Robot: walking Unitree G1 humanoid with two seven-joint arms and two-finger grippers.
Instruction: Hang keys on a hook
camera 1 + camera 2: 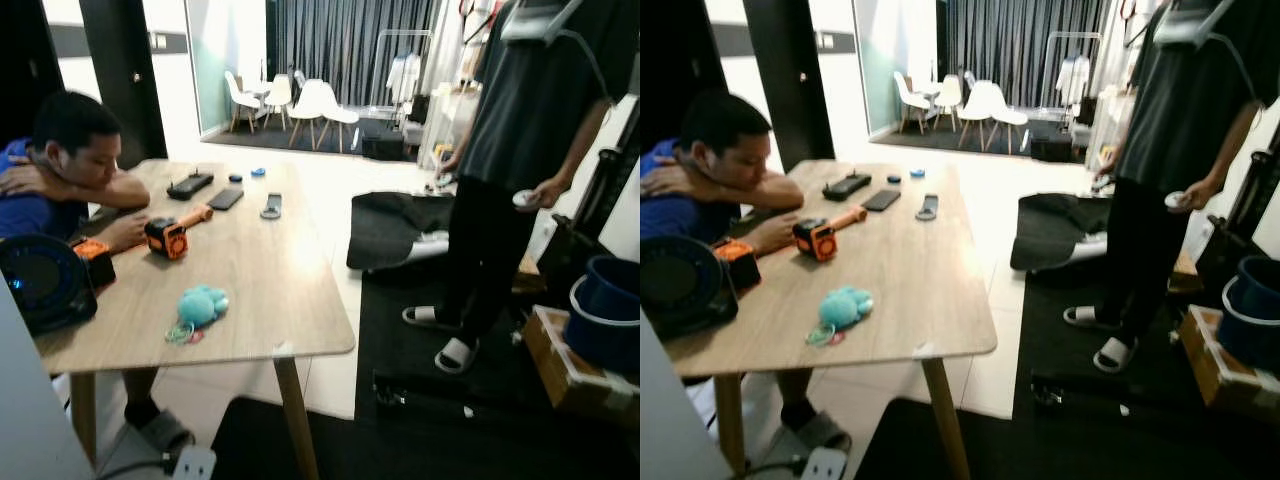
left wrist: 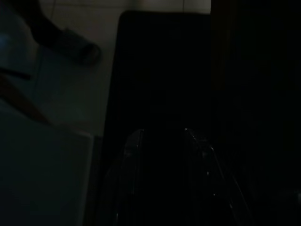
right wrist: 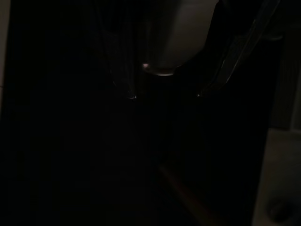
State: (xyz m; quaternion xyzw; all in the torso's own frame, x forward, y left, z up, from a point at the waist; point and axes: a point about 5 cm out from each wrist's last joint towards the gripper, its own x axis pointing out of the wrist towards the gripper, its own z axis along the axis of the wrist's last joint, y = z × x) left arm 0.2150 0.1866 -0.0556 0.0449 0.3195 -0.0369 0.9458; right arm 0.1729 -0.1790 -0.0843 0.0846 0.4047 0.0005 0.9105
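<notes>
Bench [image 1: 260,290] out front, pale wood, its near right corner jutting toward the dark mat [image 1: 420,330] on the floor. Keys, with a teal plush octopus [image 1: 202,303] and coloured rings [image 1: 181,333] attached, lie on the near part of the top, set back from the front edge and well in from the right edge. Around them the wood is bare on the near and right sides.

Further up the bench sits an orange and black tool [image 1: 168,237], and beyond it a dark phone [image 1: 226,198], a black remote-like device [image 1: 189,185] and a small dark gadget [image 1: 271,206], all well apart from the keys. At the left edge a round black speaker [image 1: 40,282] sits on the corner, beside a seated person [image 1: 60,165] leaning on folded arms.

To the right there is a tiled strip of floor between bench and mat; a second person [image 1: 520,150] stands on the mat in sandals, holding something small and white. Blue buckets [image 1: 605,310] rest on a box at the far right.

The left claw [image 2: 164,160] hangs low in shadow over the floor, its two fingers parted with a gap between them, nothing in it. The right claw [image 3: 164,89] is also in the dark, fingers apart and gripping nothing.
</notes>
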